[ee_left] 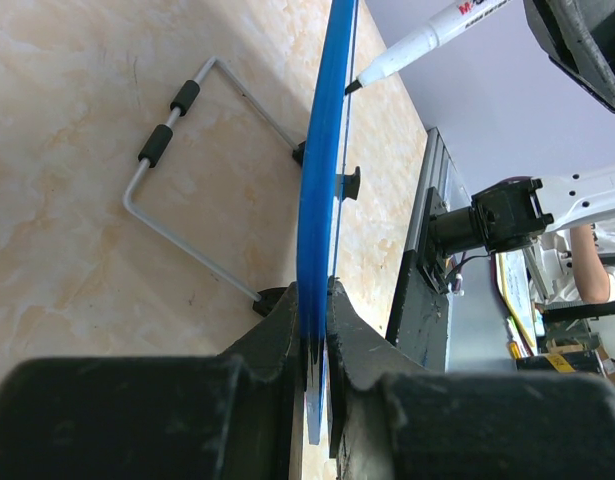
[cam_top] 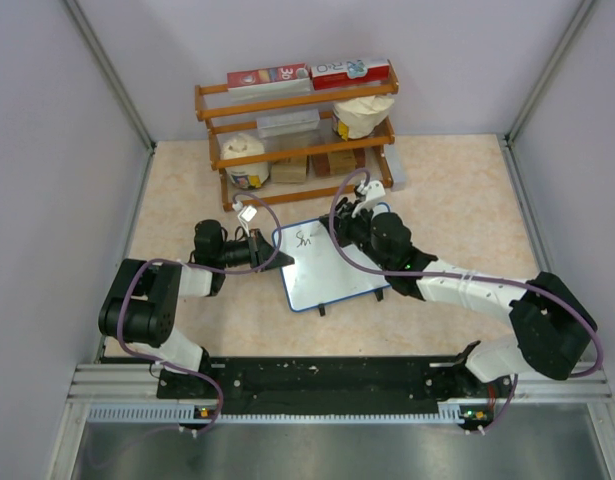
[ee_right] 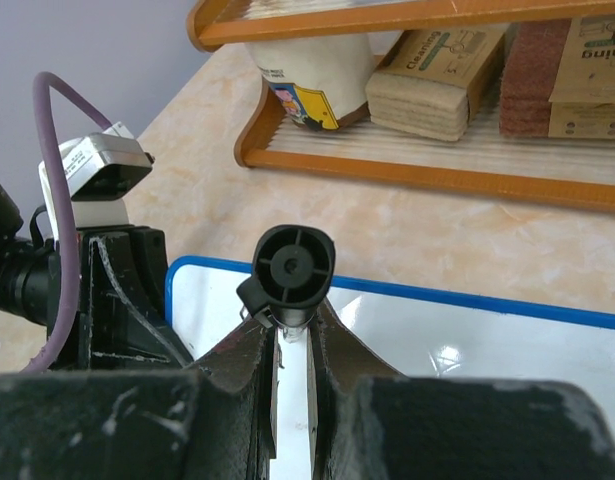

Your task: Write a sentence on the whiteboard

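Here, the whiteboard (cam_top: 332, 265) sits on the counter (cam_top: 457, 190) just before the wooden rack (cam_top: 297, 110). The left hand (cam_top: 264, 248) clamps its edge. The right hand (ee_right: 293, 345) grips a marker (ee_right: 295, 268) by the barely begun sentence (cam_top: 307, 238).

A wooden rack (cam_top: 297, 130) is seen at the upper centre of the top view, set on the beige marbled table (cam_top: 457, 190). Two flat boxes (cam_top: 269, 77) are laid side by side along its top tier. A white tub (cam_top: 245, 160) is kept at its lower left, with packed sponges (ee_right: 437, 80) stacked just beside it
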